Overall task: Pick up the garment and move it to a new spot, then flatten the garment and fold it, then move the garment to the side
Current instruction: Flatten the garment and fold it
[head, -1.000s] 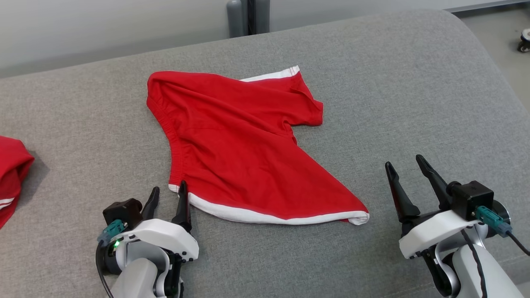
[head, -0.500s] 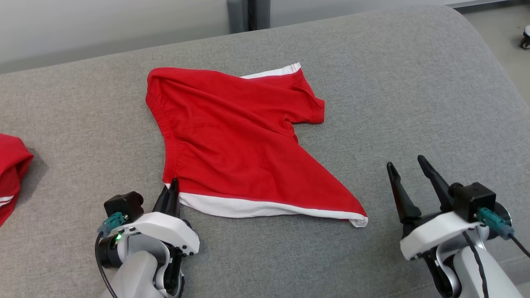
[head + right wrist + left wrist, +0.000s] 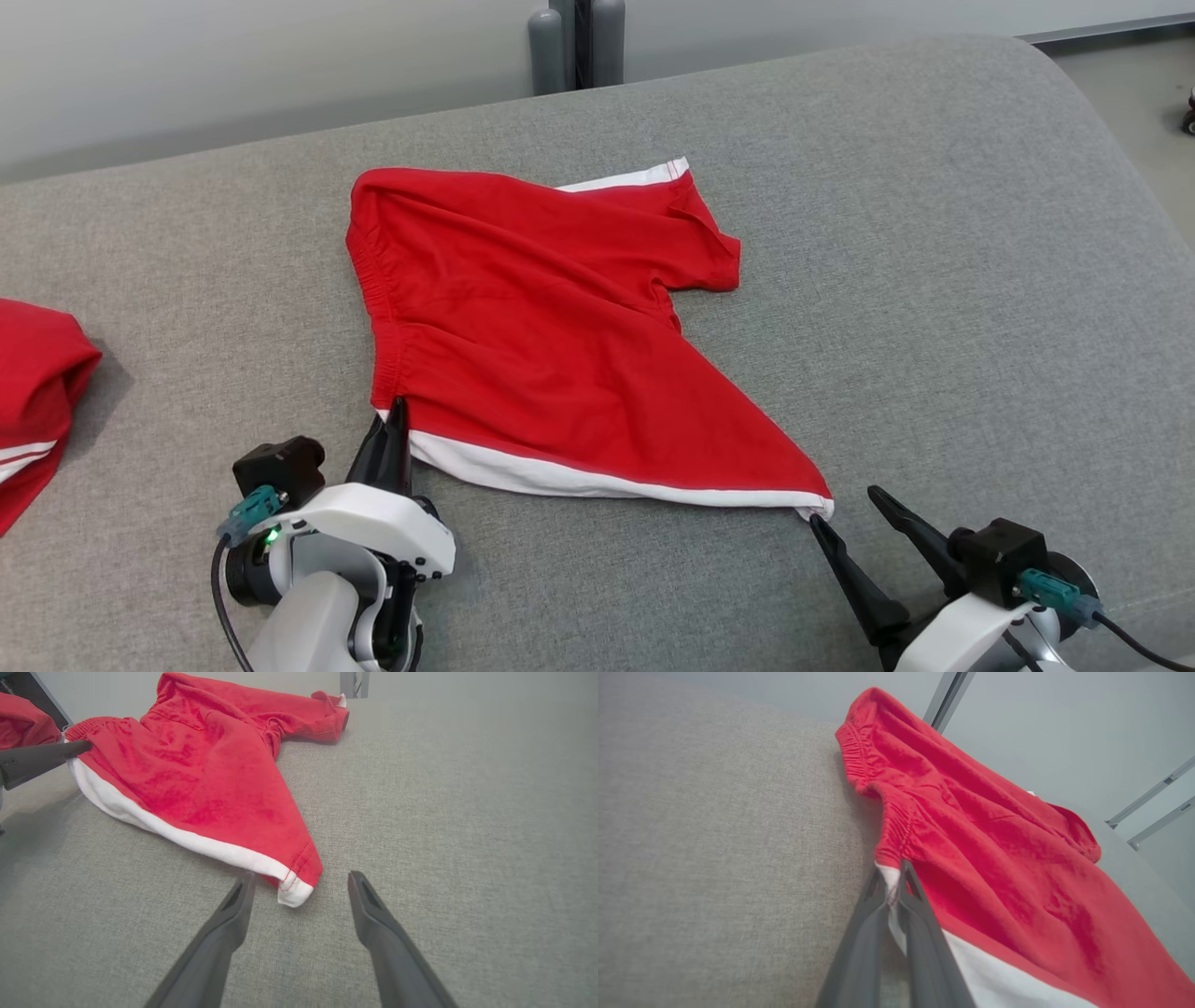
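Head view: red shorts (image 3: 541,345) lie spread on the grey cushion (image 3: 934,280), white hem along the near edge. Left gripper (image 3: 400,411) sits at the shorts' near-left corner, fingers pressed together on the hem where it meets the waistband. Right gripper (image 3: 845,506) is at the shorts' near-right corner, fingers spread wide, holding nothing. One fingertip is right at the white corner tip; I can't tell if it touches. A second red garment (image 3: 37,373) lies well left of the shorts, at the frame edge. Two grey posts (image 3: 576,42) stand behind the cushion, beyond the shorts' far side.

Left wrist view: left gripper (image 3: 891,877) is clamped on the shorts (image 3: 971,826), white hem cloth pinched between the two fingers. The gathered waistband (image 3: 859,760) runs up and away from the tips. Bare cushion (image 3: 714,835) is left of the shorts.

Right wrist view: right gripper (image 3: 301,875) is open. The white corner of the shorts (image 3: 210,774) lies on the cushion (image 3: 467,812) between the two fingertips, nearer the left one in this view, not pinched. The left gripper (image 3: 84,745) shows at the shorts' other hem corner, closed on the cloth. The second garment (image 3: 23,723) is just beyond it.
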Robot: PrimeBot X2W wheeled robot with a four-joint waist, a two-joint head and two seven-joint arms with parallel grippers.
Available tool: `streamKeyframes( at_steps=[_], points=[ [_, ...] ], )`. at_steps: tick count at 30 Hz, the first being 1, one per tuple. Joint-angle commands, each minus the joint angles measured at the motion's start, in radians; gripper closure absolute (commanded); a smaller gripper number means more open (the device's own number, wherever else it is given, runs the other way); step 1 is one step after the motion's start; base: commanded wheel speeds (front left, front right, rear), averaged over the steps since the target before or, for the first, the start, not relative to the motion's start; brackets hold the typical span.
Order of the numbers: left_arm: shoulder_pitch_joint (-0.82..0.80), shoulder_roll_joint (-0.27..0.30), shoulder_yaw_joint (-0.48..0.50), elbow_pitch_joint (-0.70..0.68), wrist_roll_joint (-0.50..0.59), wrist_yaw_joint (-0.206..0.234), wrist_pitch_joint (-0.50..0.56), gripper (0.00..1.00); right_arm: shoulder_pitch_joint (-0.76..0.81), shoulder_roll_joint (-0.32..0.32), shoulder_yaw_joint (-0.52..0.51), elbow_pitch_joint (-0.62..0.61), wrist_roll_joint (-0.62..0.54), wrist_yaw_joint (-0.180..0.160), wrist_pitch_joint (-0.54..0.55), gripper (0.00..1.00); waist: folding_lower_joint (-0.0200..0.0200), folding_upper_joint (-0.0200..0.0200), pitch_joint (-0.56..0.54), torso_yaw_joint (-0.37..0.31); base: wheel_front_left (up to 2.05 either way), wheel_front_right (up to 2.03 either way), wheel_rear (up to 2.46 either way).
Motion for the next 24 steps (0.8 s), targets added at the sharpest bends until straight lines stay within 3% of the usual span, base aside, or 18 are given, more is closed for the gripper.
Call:
streamKeyframes(
  at_steps=[1, 24],
  points=[
    [0.010, 0.004, 0.006, -0.006, 0.007, 0.004, 0.000, 1.00, 0.002, -0.010, 0.003, -0.001, 0.006, 0.000, 0.003, 0.00, 0.0000, 0.0000, -0.002, -0.001, 0.00, 0.00, 0.00],
    [0.001, 0.005, -0.019, -0.008, 0.014, -0.007, 0.000, 1.00, -0.082, 0.024, 0.017, 0.141, -0.259, 0.000, -0.062, 0.00, 0.0000, 0.0000, 0.002, 0.047, 0.00, 0.00, 0.00]
  ],
)
